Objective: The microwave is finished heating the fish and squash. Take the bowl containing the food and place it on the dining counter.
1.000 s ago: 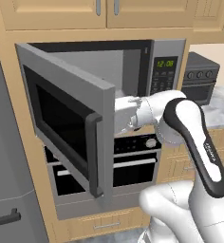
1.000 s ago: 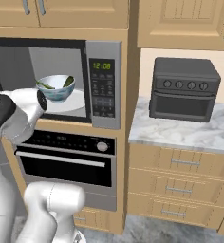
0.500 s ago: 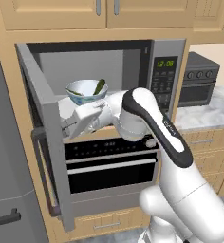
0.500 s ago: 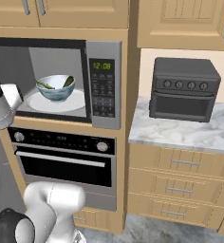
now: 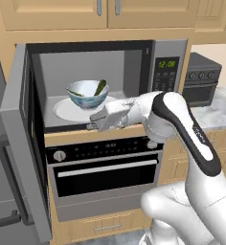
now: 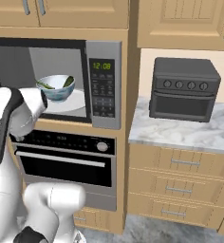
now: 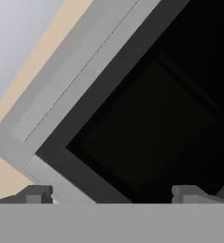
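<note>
One bowl (image 5: 87, 94) sits upright on the white turntable (image 5: 67, 109) inside the microwave (image 5: 134, 76), about midway across the cavity and well back from the front sill. We see dark green food (image 5: 100, 87) in it: one thick oblong piece leans against the right side of the rim, its long axis tilted up and to the right so that its tip stands above the rim, and a thinner piece lies across the left side, its end also over the rim. From the right base view the bowl (image 6: 56, 88) shows its blue patterned outside and the green pieces (image 6: 68, 81) point up out of it.

The microwave door (image 5: 21, 143) is swung wide to the left, its inner side facing the cavity. The clock panel (image 6: 100, 90) at the right of the cavity glows green.

Our claw (image 5: 94, 122) hangs just in front of the sill, below the bowl and a little to its right, apart from it. Its fingers are spread wide and hold nothing; in the hand view both tips (image 7: 35, 193) rise at the bottom with the door's grey frame and dark window (image 7: 152, 128) beyond them.

Below the microwave is a black-glass oven (image 5: 105, 167). On the marble bench (image 6: 180, 130) to the right stands a small dark toaster oven (image 6: 184, 90), set near the bench's back edge.
</note>
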Tool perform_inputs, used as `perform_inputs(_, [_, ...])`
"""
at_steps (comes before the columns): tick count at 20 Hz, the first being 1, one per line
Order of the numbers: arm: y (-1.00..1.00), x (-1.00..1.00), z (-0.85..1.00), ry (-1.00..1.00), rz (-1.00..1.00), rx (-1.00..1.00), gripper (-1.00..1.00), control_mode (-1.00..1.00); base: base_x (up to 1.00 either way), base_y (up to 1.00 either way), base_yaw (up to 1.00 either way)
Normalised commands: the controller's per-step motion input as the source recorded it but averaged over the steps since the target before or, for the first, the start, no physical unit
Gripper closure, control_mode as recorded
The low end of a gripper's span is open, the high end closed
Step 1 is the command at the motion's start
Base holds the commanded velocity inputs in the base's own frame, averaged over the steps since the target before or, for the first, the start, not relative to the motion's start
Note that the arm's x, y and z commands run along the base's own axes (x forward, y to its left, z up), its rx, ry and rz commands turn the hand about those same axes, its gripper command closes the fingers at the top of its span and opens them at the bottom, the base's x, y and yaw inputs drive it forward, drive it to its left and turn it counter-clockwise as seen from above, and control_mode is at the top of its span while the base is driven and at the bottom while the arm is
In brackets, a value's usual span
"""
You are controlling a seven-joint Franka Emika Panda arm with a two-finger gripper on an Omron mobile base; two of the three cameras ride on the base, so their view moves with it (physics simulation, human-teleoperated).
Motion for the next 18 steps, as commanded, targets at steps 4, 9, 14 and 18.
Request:
perform_inputs(4, [-1.00, 0.00, 0.00, 0.06, -0.58, 0.00, -1.00, -1.00, 0.00, 0.00, 0.00])
perform_inputs(9, [-0.99, 0.04, 0.00, 0.16, -0.65, -0.01, -1.00, -1.00, 0.00, 0.00, 0.00])
perform_inputs(14, [-0.96, 0.05, 0.12, 0.35, -0.61, -0.05, -1.00, -1.00, 0.00, 0.00, 0.00])
perform_inputs(18, [-0.52, 0.32, 0.08, 0.53, -0.32, -0.10, -1.00, -1.00, 0.00, 0.00, 0.00])
